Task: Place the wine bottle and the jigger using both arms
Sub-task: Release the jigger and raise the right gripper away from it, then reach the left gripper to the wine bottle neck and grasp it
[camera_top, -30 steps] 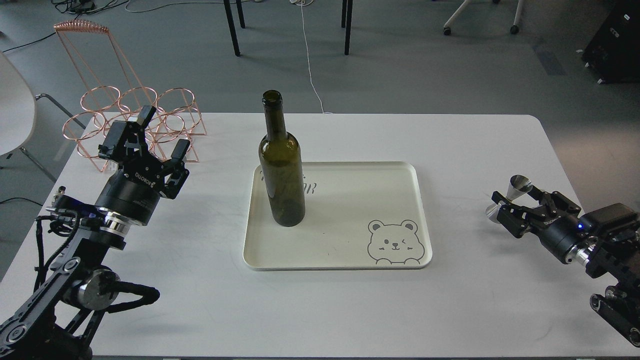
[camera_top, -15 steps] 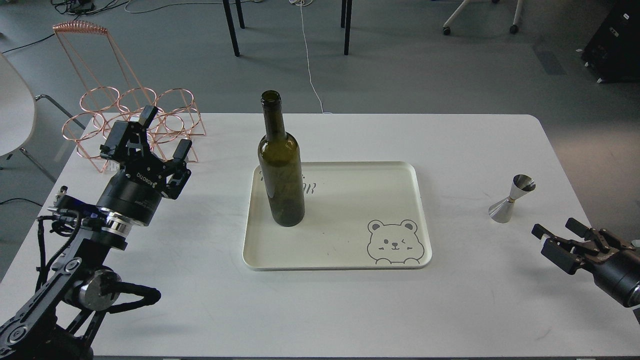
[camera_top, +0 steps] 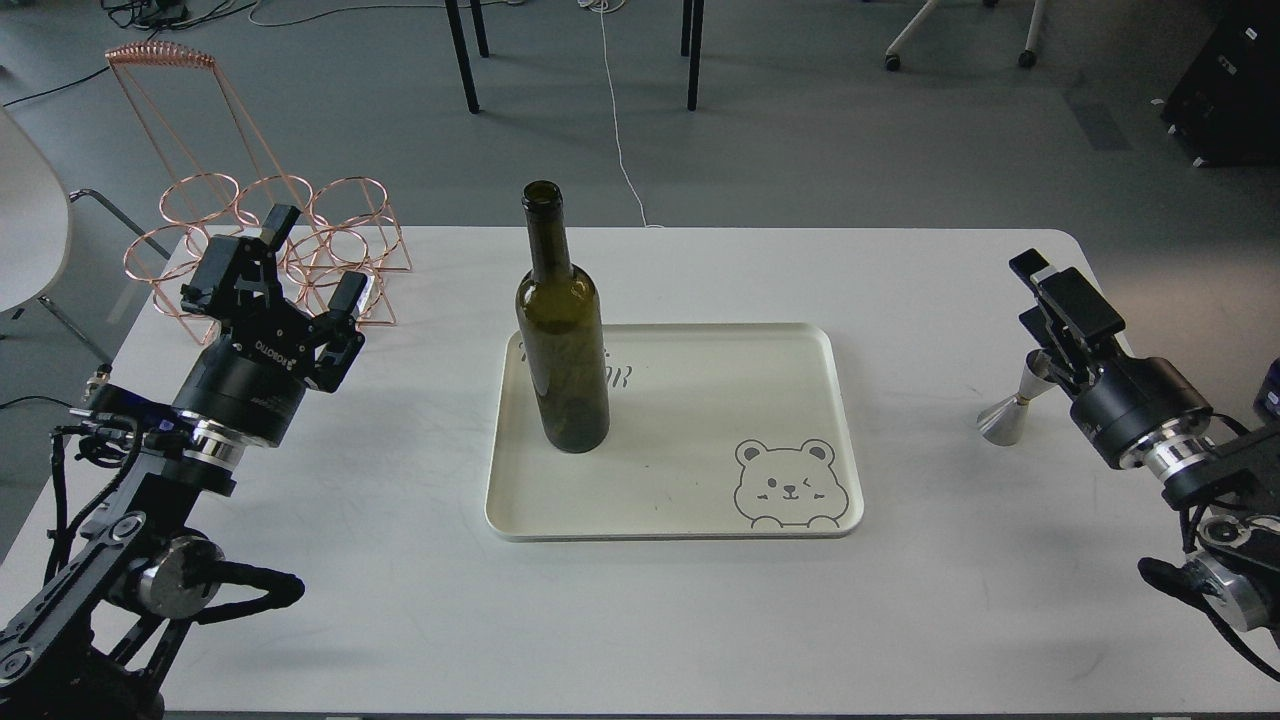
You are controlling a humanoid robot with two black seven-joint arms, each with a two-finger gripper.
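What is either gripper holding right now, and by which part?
Nothing. The left gripper is open and empty. The right gripper is raised beside the jigger, which stands on the table. The bottle stands free on the tray.

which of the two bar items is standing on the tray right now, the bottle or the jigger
The tall dark olive-green glass wine bottle. It stands upright on the cream tray, while the small shiny steel jigger sits on the bare white table.

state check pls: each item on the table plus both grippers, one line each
wine bottle: upright on the tray, mouth uncorked, nothing gripping it
jigger: upright on the table, right of the tray, not held
tray: flat on the table, carrying only the bottle
copper wire rack: standing at the far-left corner, rings empty
left gripper: jaws open, empty
right gripper: beside the jigger, empty, jaw gap unclear
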